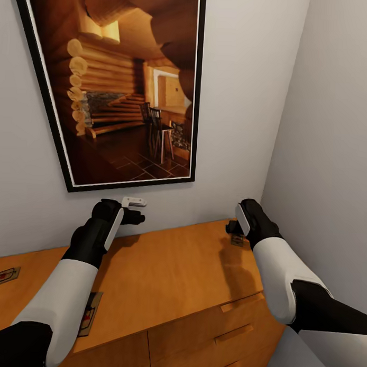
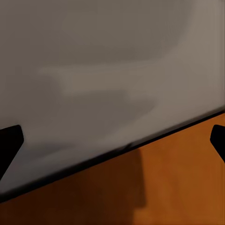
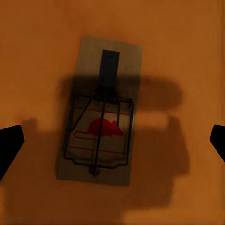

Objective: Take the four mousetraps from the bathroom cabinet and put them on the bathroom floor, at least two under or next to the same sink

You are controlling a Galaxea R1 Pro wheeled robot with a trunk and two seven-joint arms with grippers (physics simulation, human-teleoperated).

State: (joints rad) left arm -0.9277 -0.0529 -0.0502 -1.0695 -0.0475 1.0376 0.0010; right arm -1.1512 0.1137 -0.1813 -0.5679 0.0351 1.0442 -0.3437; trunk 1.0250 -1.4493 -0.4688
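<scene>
Orange-brown cabinet [image 1: 164, 273] top: my right gripper [image 3: 112, 140] hangs wrist-down, fingers spread, over a mousetrap [image 3: 101, 112] near the back right corner. My left gripper [image 2: 112, 140], fingers spread, faces the wall [image 2: 93, 61].

Three mousetraps [image 3: 99, 112] flat on cabinet [image 1: 164, 273]

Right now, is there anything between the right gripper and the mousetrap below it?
No. The mousetrap lies flat on the cabinet top, directly under the open right gripper, with only bare wood around it between the fingers.
</scene>
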